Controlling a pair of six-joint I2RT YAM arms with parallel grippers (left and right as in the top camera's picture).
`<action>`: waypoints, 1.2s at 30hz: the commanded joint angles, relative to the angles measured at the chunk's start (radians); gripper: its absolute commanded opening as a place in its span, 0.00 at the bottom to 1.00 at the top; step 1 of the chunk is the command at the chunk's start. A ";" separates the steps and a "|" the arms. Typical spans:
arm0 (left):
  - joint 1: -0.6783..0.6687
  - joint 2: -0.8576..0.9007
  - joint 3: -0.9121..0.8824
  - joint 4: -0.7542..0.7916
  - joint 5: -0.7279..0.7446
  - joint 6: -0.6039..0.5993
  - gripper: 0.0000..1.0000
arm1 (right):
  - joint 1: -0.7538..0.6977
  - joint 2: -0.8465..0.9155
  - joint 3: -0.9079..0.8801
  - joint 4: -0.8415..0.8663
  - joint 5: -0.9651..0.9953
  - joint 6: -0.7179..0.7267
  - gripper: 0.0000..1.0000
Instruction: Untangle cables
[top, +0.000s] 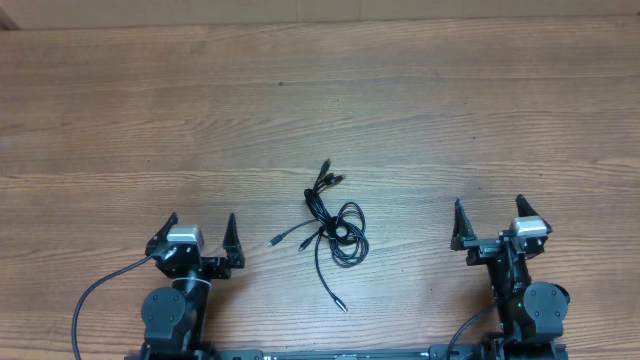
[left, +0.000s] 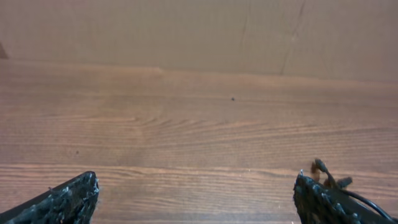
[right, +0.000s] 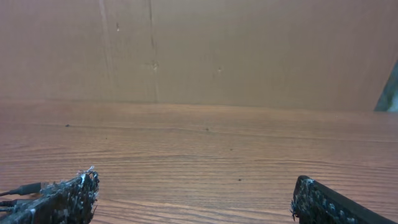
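The cables (top: 332, 225) are thin black cords looped into a small tangle at the middle of the wooden table, with plug ends sticking out toward the far side, the left and the near side. My left gripper (top: 200, 222) rests open to the left of the tangle and holds nothing. My right gripper (top: 489, 208) rests open to the right, also holding nothing. In the left wrist view the gripper (left: 196, 186) spans bare wood, and some cables' plug ends (left: 324, 172) peek past the right finger. In the right wrist view the gripper (right: 193, 186) is wide, with a cable end (right: 22, 188) at the left edge.
The wooden table (top: 320, 100) stretches far beyond the tangle. A brown cardboard wall (right: 217, 50) stands along the far edge. Thick black arm cables (top: 95, 295) trail near both arm bases at the near edge.
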 joint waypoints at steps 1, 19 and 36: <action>0.005 -0.008 0.062 -0.035 -0.010 0.008 1.00 | -0.003 -0.007 -0.010 0.005 0.013 0.004 1.00; 0.004 0.261 0.222 -0.117 0.040 0.051 1.00 | -0.003 -0.007 -0.010 0.005 0.013 0.004 1.00; 0.004 0.832 0.483 -0.206 0.047 0.051 1.00 | -0.003 -0.007 -0.010 0.005 0.013 0.004 1.00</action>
